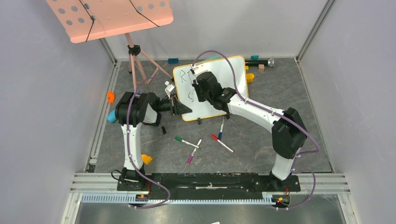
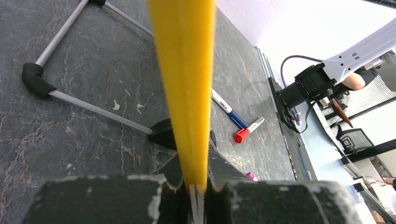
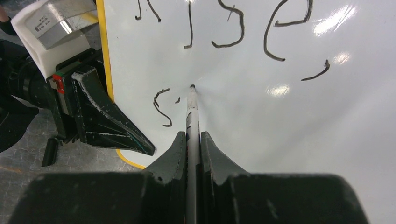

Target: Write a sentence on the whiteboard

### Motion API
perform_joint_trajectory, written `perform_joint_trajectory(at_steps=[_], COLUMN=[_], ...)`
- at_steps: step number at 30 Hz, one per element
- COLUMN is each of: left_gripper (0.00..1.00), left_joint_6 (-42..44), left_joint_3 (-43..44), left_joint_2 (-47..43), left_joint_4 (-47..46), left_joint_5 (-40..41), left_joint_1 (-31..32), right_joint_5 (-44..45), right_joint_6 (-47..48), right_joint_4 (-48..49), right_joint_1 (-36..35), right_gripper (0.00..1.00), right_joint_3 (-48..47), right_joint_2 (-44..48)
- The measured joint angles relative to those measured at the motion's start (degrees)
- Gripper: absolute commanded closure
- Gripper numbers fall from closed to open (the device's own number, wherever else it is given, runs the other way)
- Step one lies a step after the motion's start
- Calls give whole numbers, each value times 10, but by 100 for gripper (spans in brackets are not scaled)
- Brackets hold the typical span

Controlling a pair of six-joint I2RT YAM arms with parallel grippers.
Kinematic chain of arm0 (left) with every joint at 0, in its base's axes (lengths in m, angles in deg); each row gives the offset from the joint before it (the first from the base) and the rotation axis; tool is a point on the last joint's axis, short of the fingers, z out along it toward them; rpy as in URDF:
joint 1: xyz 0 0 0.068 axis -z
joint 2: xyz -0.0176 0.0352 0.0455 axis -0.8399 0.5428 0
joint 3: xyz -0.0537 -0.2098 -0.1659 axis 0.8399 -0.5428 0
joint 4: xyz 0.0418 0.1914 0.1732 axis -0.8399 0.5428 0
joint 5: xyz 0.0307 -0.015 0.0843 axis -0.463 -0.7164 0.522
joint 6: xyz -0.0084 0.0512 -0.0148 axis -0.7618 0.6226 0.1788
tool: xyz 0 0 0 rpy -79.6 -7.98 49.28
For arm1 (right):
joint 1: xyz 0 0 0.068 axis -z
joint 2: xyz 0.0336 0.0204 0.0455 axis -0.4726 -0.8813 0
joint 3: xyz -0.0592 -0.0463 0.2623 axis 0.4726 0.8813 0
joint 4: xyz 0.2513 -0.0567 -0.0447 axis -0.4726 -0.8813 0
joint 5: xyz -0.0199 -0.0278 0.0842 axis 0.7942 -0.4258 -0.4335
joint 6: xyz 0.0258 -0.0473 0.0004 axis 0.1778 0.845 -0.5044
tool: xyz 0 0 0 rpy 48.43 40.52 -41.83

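Whiteboard (image 1: 233, 77) sits mid-counter toward the far side, slightly rotated. Two black clip feet (image 1: 199, 122) at its near edge rest on the grey stone-look counter (image 1: 271, 93). My left pincer (image 1: 180, 107) is clamped on the board's yellow rim (image 2: 183, 84) at the left edge; the wrist cam shows the rim wedged between both fingers, no gap. Right pincer (image 3: 192, 140) is closed around a thin dark marker (image 3: 192, 114), held over the board w/ the tip touching the white surface, just right of a small "s". The sentence (image 3: 233, 25) so far: top line reads "rise", w/ a short stray stroke at lower right; 2nd line is only that "s" plus a dot. Loose on the counter by the board's near edge: green-capped marker (image 1: 186, 141), pink marker (image 1: 194, 151), red-capped marker (image 1: 222, 143), blue marker (image 1: 221, 129). Pink music stand (image 1: 112, 16) stands far left.
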Motion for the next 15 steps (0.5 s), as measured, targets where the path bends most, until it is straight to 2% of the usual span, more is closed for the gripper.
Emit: perform_joint_trajectory(at_steps=[15], left_gripper=[98], left_joint_6=[0], left_joint_3=[0], left_joint_2=[0], left_joint_4=[1], left_joint_5=[1], left_joint_1=[0], right_joint_5=[-27], right_joint_6=[-26], right_joint_4=[31], right_joint_1=[-8], right_gripper=[100], right_joint_3=[102], right_joint_2=[36])
